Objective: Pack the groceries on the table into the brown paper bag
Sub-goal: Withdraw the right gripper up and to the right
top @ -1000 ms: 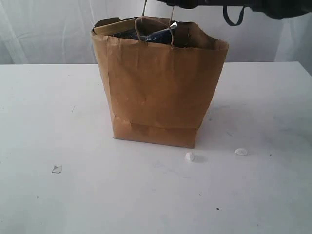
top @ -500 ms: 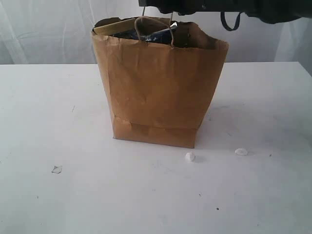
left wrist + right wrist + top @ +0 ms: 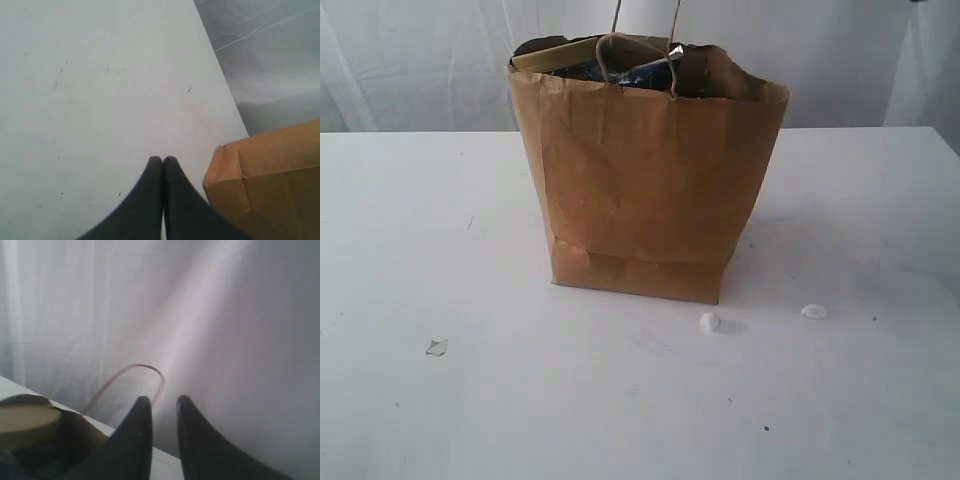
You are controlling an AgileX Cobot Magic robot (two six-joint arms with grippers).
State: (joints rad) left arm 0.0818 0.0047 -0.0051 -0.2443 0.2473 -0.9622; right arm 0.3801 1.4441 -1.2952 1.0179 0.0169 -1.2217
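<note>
A: Packing status? Where's the tall brown kraft paper bag (image 3: 650, 190) placed?

B: It's stood upright mid-table on the large flat white tabletop (image 3: 440, 230), a bit toward the far side. No grocery is seen lying on the tabletop in the ext. view. Only tiny white crumbs (image 3: 710, 321) are seen off the bag's near-right corner, plus a small scrap at near-left.

A: What's seen inside?

B: At the mouth, the big olive-lidded jar (image 3: 548, 56) is seen far-left, w/ the long dark-blue packet (image 3: 620, 70) wedged to its right. The rest is hidden by the bag wall.

A: Pincers?

B: The left pincer (image 3: 162, 160) is pressed closed, tips touching, nothing gripped. It's held over bare tabletop, near one corner of the bag. The right pincer (image 3: 160, 402) is shown w/ a narrow gap between its tips, nothing gripped. It's held above the bag's rim, near a twisted paper loop handle (image 3: 142, 365), w/ the jar lid lower down. Neither arm is caught in the ext. view.

A: So how far along?

B: Judged approx. done: no item is seen outside the bag. Prob. only the arms remain to be parked. The other four items can't be confirmed inside from these views
</note>
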